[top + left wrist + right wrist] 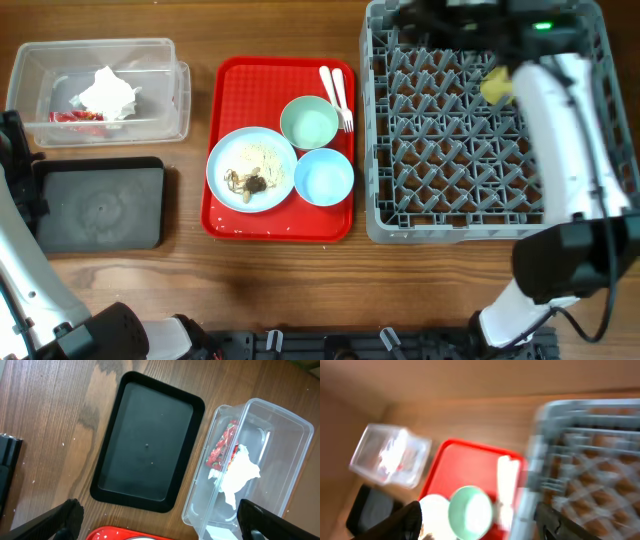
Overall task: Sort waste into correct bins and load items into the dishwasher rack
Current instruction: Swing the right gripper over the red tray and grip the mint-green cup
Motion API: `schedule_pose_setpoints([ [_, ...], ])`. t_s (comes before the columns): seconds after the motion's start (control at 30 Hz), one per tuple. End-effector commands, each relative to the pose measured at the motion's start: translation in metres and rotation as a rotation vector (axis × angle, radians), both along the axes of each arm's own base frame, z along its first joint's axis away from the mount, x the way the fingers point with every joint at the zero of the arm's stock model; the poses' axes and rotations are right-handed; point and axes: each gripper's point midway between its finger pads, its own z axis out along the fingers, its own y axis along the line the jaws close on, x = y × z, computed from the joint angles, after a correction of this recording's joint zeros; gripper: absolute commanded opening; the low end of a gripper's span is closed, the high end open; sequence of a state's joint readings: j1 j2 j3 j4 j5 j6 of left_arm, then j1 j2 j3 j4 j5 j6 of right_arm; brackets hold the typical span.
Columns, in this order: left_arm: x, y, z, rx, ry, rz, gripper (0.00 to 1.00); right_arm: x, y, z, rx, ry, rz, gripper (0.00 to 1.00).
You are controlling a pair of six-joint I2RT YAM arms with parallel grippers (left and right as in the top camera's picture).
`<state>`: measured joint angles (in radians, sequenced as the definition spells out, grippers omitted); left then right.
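Note:
The clear tub at the back left holds the white napkin and the red wrapper; both also show in the left wrist view, napkin and wrapper. The black tray lies in front of it. The pale blue plate carries brown scraps and crumbs. The green bowl, the blue bowl, and the fork and spoon lie on the red serving tray. The yellow cup sits in the grey rack. My left gripper is open and empty. My right gripper is open and empty above the rack's back left.
The flat red serving tray lies between the bins and the rack. My left arm stands at the table's left edge. My right arm stretches over the rack's right side. The right wrist view is blurred.

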<state>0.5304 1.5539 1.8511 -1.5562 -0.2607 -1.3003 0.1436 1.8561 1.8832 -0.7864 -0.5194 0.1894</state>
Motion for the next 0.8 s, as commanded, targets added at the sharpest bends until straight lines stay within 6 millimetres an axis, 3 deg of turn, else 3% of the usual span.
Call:
schedule_pose_setpoints([
  [0.0, -0.001, 0.002, -0.002, -0.001, 0.002, 0.022, 1.0, 0.0, 0.059, -0.051, -0.178, 0.042, -0.031, 0.75],
  [0.1, -0.001, 0.002, -0.002, -0.001, 0.002, 0.022, 1.0, -0.006, 0.099, -0.083, -0.274, 0.046, -0.024, 0.75],
  [0.17, -0.001, 0.002, -0.002, -0.001, 0.002, 0.022, 1.0, -0.016, 0.13, -0.109, -0.32, 0.057, 0.023, 0.81],
  [0.27, -0.001, 0.002, -0.002, -0.001, 0.003, 0.022, 1.0, -0.03, 0.158, -0.14, -0.38, 0.075, 0.073, 0.84],
  [0.43, -0.001, 0.002, -0.002, -0.001, 0.003, 0.022, 1.0, -0.034, 0.176, -0.169, -0.485, 0.045, 0.061, 0.82],
  [0.63, -0.001, 0.002, -0.002, -0.001, 0.002, 0.022, 1.0, -0.048, 0.199, -0.211, -0.517, 0.081, 0.113, 0.63],
  [0.77, -0.001, 0.002, -0.002, -0.001, 0.003, 0.022, 1.0, -0.053, 0.203, -0.231, -0.532, 0.113, 0.101, 0.51],
])
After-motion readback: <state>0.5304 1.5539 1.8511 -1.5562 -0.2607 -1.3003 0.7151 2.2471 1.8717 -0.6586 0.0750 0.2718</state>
